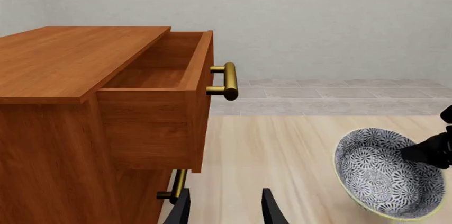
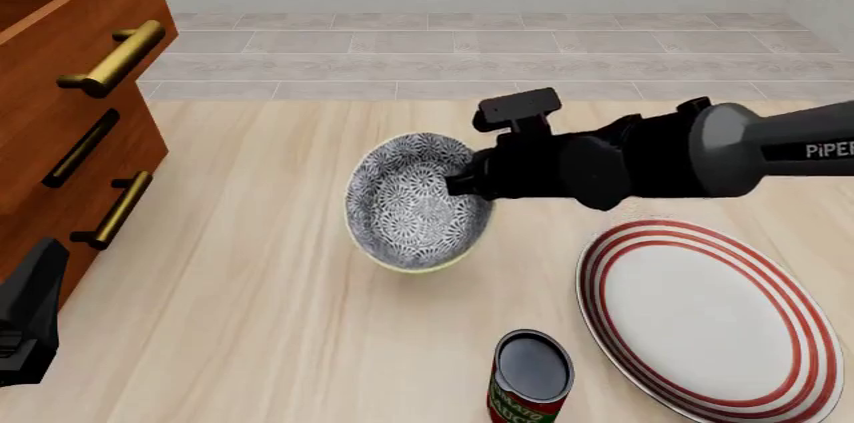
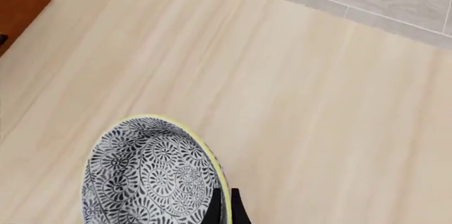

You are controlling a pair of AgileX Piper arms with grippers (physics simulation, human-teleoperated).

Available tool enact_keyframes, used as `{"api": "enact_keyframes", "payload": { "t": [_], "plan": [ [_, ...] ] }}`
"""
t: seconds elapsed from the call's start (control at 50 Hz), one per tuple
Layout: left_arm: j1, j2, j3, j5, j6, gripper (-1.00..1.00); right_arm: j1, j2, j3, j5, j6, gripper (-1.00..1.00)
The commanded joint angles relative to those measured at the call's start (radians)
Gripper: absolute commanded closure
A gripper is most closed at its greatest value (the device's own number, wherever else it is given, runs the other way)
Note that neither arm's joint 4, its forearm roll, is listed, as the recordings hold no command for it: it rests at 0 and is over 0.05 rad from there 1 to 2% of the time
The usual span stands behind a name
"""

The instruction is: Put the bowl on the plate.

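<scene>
from left to right in the front view: a wooden drawer cabinet [image 2: 74,93] stands at the far left of the surface [image 2: 254,323], its top drawer [image 1: 159,94] pulled out, brass handles [image 2: 114,58] on each drawer front. my left claw [image 2: 27,328] sits low at the left edge, just in front of the cabinet; in the left wrist view its two fingers [image 1: 180,211] stand apart with bare surface between them, gripping nothing.

centre: the bowl [image 2: 414,203], grey-and-white floral with a pale yellow-green rim, is tipped so that its mouth faces the camera. it appears raised off the surface, though i cannot tell for certain whether its lower edge touches. my right claw [image 2: 467,183] reaches in from the right and is clamped on the bowl's right-hand rim; in the right wrist view one finger [image 3: 236,211] lies outside the rim and the other inside, pinching the wall.

right of centre, near the front edge: a small dark-topped can [image 2: 531,375] with a red-green label, upright, apart from the bowl.

far right: the plate [image 2: 707,318], white with red rings, lies flat on the surface, nothing on it, below my right arm [image 2: 694,153]. the bowl is to its left, not over it.
</scene>
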Motion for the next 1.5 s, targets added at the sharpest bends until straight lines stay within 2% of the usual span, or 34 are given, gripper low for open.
{"api": "enact_keyframes", "payload": {
  "t": [0.02, 0.2, 0.54, 0.7, 1.5],
  "plan": [
    [0.000, 0.000, 0.000, 0.000, 0.000, -1.00, -0.014, -0.040, -0.018, 0.018, -0.014, 1.00],
    [0.000, 0.000, 0.000, 0.000, 0.000, -1.00, -0.041, -0.078, -0.009, 0.012, -0.023, 1.00],
    [0.000, 0.000, 0.000, 0.000, 0.000, -1.00, -0.128, -0.207, 0.088, 0.005, -0.035, 1.00],
    [0.000, 0.000, 0.000, 0.000, 0.000, -1.00, -0.209, -0.295, 0.161, 0.004, -0.049, 1.00],
    [0.000, 0.000, 0.000, 0.000, 0.000, -1.00, -0.459, -0.644, 0.444, 0.050, -0.029, 1.00]
  ]
}}
